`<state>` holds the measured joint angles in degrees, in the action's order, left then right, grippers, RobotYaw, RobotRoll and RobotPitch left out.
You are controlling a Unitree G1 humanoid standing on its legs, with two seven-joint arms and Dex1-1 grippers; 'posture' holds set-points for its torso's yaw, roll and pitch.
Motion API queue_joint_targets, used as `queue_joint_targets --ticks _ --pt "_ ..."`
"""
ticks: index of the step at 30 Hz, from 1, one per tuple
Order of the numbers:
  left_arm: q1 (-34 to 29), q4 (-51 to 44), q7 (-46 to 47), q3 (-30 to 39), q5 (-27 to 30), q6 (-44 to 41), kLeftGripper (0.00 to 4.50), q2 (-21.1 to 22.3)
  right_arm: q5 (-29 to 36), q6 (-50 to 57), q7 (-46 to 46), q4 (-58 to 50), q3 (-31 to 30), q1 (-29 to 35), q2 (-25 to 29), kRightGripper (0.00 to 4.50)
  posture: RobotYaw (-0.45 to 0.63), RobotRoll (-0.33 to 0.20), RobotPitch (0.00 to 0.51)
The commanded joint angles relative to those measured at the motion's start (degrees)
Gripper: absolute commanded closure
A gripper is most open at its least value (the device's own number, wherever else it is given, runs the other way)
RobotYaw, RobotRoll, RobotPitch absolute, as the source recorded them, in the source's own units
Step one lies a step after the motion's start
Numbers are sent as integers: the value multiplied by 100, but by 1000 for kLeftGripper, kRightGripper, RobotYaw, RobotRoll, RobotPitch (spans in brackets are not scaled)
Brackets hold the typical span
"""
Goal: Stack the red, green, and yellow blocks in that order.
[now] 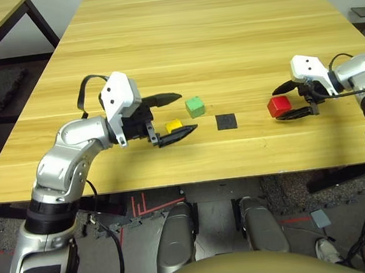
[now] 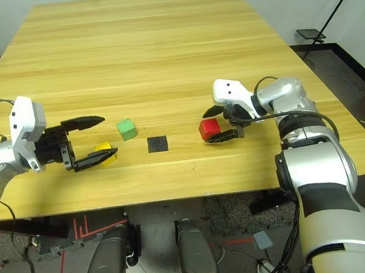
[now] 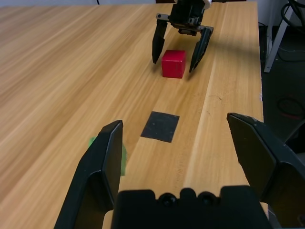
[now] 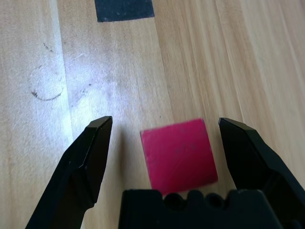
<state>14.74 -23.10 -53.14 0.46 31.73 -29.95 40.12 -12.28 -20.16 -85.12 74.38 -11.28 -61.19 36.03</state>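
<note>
Three cubes lie on the wooden table, none stacked on another. The red block sits toward the robot's right, resting flat on the tabletop between the two black fingers of the right gripper; the fingers are spread wide on either side of it, with visible gaps in the right wrist view, so the block is straddled but not clamped. The flat black square patch lies on the table between the red block and the other two cubes, apart from all of them. The green block stands just left of the patch, slightly farther from the robot, on its own. The yellow block lies near the green one, closer to the robot and farther left, slightly turned relative to the table edge. The left gripper is held roughly level, pointing toward the robot's right, with its fingers parted wide; the yellow block sits between those fingers as seen from the head views, partly hidden by the nearer finger, and contact cannot be confirmed. Neither gripper carries anything.
</note>
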Motion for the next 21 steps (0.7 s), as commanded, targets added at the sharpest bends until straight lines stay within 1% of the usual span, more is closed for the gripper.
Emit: queue_joint_targets --ticks 1,5,8,9,10,12,13,14,18,21 --pt "-94 -265 146 8 95 -173 45 -24 -193 -79 48 111 -119 -42 -49 0 373 -213 101" --pt "-156 -391 269 30 145 -280 45 -30 -425 -135 263 155 -263 -79 -43 0 383 -213 106" --pt "-192 -435 326 22 154 -322 0 -44 -554 -110 460 184 -306 -89 -54 568 385 -213 107" --pt "-201 -446 340 15 154 -331 0 -49 -588 -84 522 190 -308 -92 -63 1036 385 -213 107" --pt "-206 -458 351 10 156 -341 0 -56 -614 -69 573 191 -310 -96 -75 1292 385 -213 107" --pt "-187 -476 386 12 164 -372 0 -73 -555 35 622 160 -242 -159 -156 1981 391 -216 111" --pt "-170 -476 400 16 167 -388 0 -79 -473 75 592 138 -172 -194 -207 2393 392 -218 111" --pt "-154 -477 414 16 157 -394 0 -83 -401 114 516 88 -124 -261 -277 2462 393 -220 110" --pt "-70 -481 445 -28 122 -424 0 -87 -78 424 62 -155 66 -444 -621 2462 382 -228 105" --pt "106 -493 487 -160 126 -564 0 -129 132 948 -436 -749 -11 -422 -1073 2462 377 -236 101"
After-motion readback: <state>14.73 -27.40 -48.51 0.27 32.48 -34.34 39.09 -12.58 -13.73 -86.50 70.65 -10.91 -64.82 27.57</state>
